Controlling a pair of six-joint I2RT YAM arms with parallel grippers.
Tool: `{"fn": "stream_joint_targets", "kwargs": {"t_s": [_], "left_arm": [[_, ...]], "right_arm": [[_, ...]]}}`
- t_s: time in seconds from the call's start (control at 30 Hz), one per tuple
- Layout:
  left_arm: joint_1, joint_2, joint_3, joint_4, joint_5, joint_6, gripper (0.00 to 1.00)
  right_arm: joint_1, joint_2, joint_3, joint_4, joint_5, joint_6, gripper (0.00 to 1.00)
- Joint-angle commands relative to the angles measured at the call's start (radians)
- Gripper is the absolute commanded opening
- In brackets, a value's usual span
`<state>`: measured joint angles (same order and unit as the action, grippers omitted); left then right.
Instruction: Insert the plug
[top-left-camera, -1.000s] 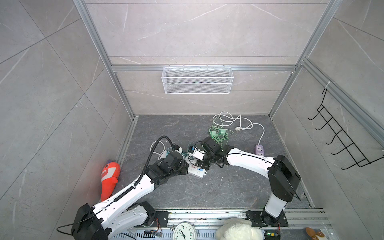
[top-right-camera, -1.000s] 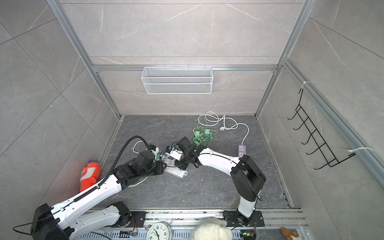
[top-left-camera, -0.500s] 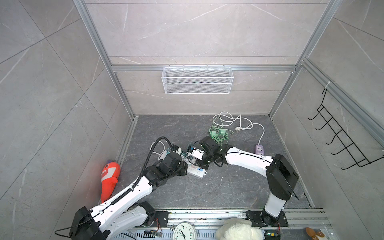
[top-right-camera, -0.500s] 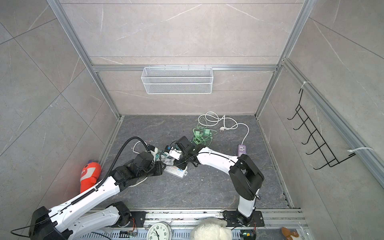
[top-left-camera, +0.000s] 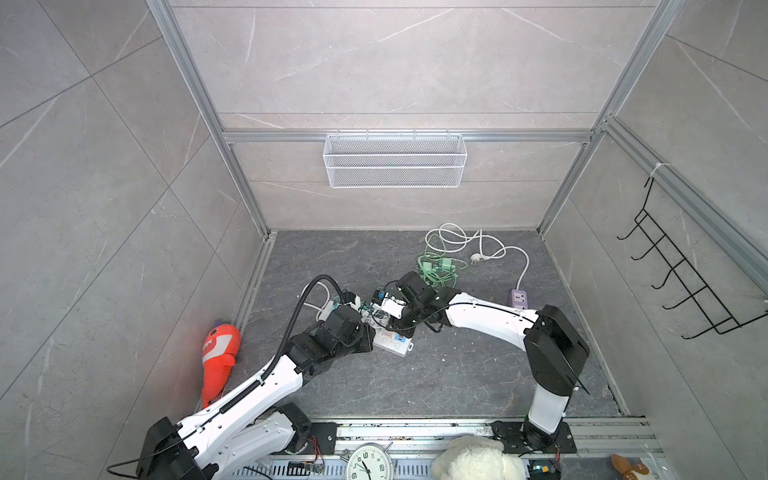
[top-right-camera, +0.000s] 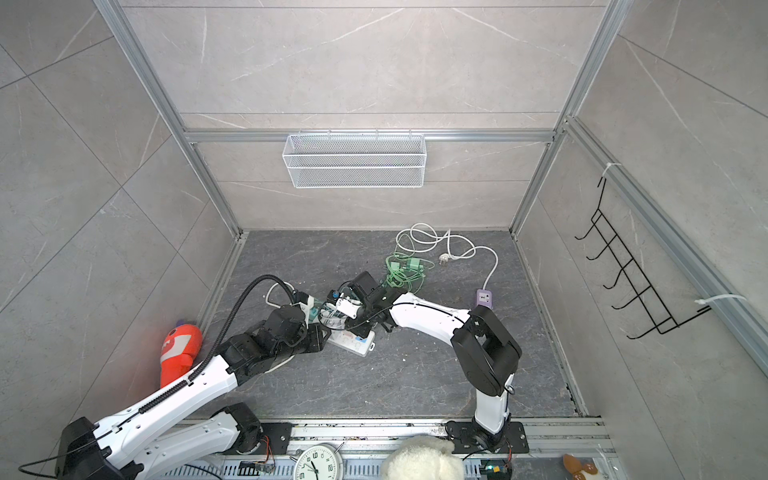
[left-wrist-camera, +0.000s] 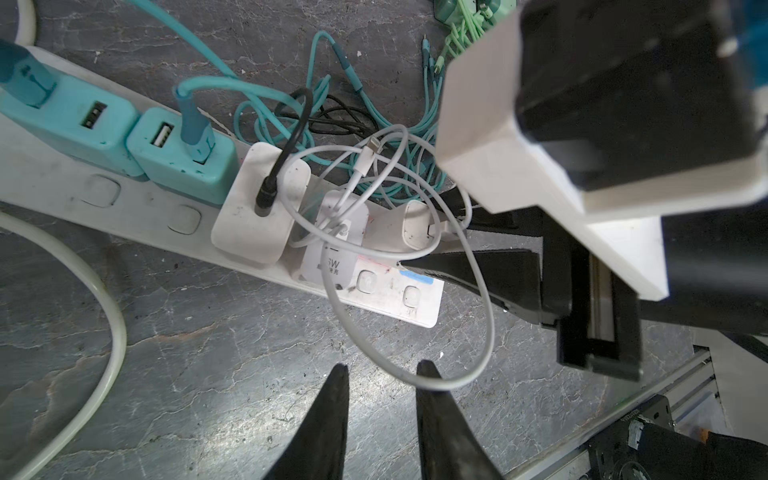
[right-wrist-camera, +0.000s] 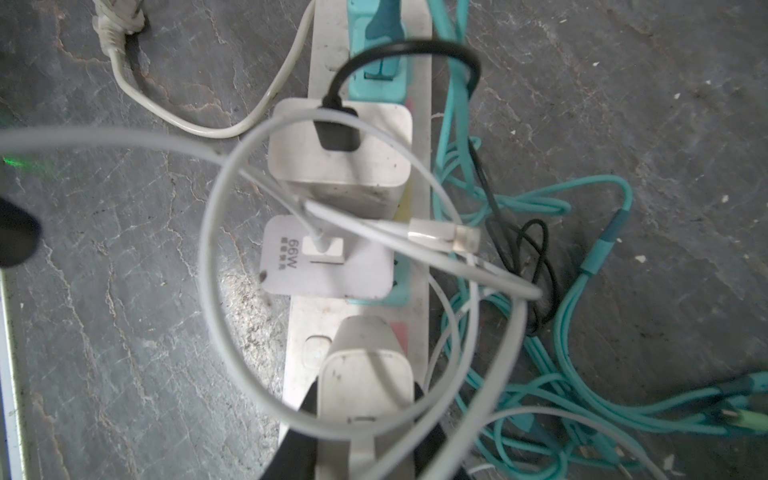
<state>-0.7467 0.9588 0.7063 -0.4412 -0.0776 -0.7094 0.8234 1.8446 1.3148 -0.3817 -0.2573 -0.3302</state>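
A white power strip (left-wrist-camera: 137, 216) lies on the dark floor, seen in both top views (top-left-camera: 395, 343) (top-right-camera: 358, 344). It carries two teal chargers (left-wrist-camera: 178, 162), a white charger with a black cable (left-wrist-camera: 257, 208) and a white 66W charger (right-wrist-camera: 328, 266). My right gripper (right-wrist-camera: 365, 392) is shut on a white plug (right-wrist-camera: 365, 374), held over the strip's (right-wrist-camera: 320, 309) end sockets, beside the 66W charger. Whether its pins are in, I cannot tell. A white cable (left-wrist-camera: 486, 328) loops around it. My left gripper (left-wrist-camera: 384, 368) hovers open over bare floor just beside the strip, holding nothing.
Teal and black cables (right-wrist-camera: 582, 291) tangle beside the strip. A green cable bundle (top-left-camera: 438, 268), a white cord (top-left-camera: 469, 245) and a purple socket (top-left-camera: 519, 298) lie behind and right. An orange toy (top-left-camera: 218, 353) rests by the left wall. A wire basket (top-left-camera: 395, 160) hangs on the back wall.
My right arm has shifted slightly to the left with the plug in its grip. The left arm has barely moved.
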Motion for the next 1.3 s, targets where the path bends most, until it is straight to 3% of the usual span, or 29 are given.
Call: {"fn": "stream_joint_targets", "kwargs": {"t_s": [0.0, 0.33, 0.7, 0.83, 1.1, 1.27], "left_arm": [[-0.003, -0.018, -0.010, 0.012, -0.023, 0.013, 0.32], [-0.002, -0.038, -0.008, 0.006, -0.041, 0.014, 0.32], [-0.002, -0.075, -0.004, -0.010, -0.071, 0.032, 0.34], [0.000, -0.090, 0.002, -0.046, -0.139, 0.030, 0.39], [0.063, -0.107, 0.007, -0.134, -0.252, -0.004, 0.50], [0.097, -0.151, 0.000, -0.179, -0.346, -0.032, 0.54]], "right_arm": [[0.001, 0.028, 0.033, -0.015, -0.006, 0.004, 0.00], [0.024, 0.057, 0.037, -0.080, 0.065, -0.003, 0.00], [0.082, 0.071, -0.057, -0.063, 0.124, 0.095, 0.00], [0.114, 0.128, -0.033, -0.095, 0.148, 0.143, 0.00], [0.152, 0.310, 0.183, -0.105, 0.097, 0.230, 0.00], [0.170, 0.463, 0.438, -0.121, 0.099, 0.294, 0.00]]}}
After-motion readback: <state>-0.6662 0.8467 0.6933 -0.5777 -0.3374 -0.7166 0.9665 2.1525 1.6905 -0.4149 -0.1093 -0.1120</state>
